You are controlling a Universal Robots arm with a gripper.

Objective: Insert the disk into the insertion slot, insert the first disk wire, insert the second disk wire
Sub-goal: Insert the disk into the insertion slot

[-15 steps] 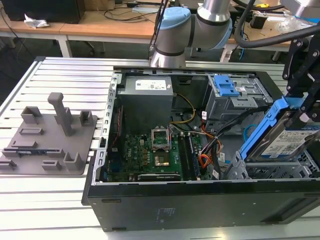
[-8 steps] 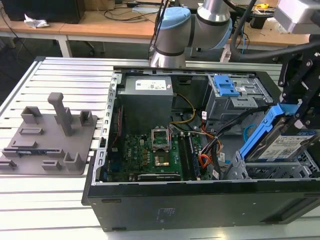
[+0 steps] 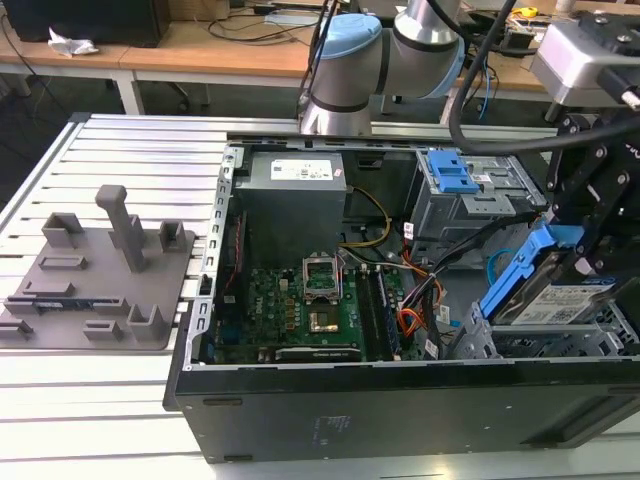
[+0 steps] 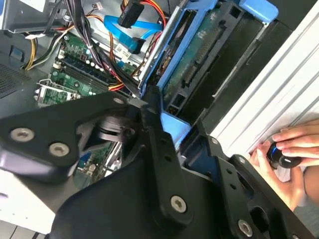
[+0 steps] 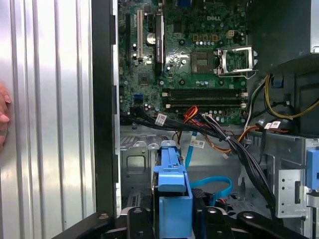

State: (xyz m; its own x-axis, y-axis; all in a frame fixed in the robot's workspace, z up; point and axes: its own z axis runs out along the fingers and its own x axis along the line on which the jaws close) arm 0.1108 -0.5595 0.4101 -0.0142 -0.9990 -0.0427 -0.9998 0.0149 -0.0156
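Note:
The disk point(image 3: 562, 300), a silver drive with a white label in a blue frame point(image 5: 172, 191), hangs tilted over the insertion slot point(image 3: 610, 335), the perforated metal cage at the exterior view's right. One end is raised and the other dips toward the cage. My gripper point(image 3: 572, 262) is shut on the blue frame; its black fingers point(image 5: 134, 219) flank the frame in the first wrist view. The second wrist view shows the disk's underside point(image 4: 199, 55). The first disk wire point(image 5: 192, 113), a red-orange bundle, and the second disk wire point(image 5: 214, 184), a light-blue loop, lie loose in the case.
A taller grey bay with a blue latch point(image 3: 450, 172) stands behind the cage. The motherboard point(image 3: 300, 300) and power supply point(image 3: 295, 185) fill the case. A grey fixture plate point(image 3: 95, 270) sits on the slatted table. A person's hand point(image 4: 291, 144) rests beside the case.

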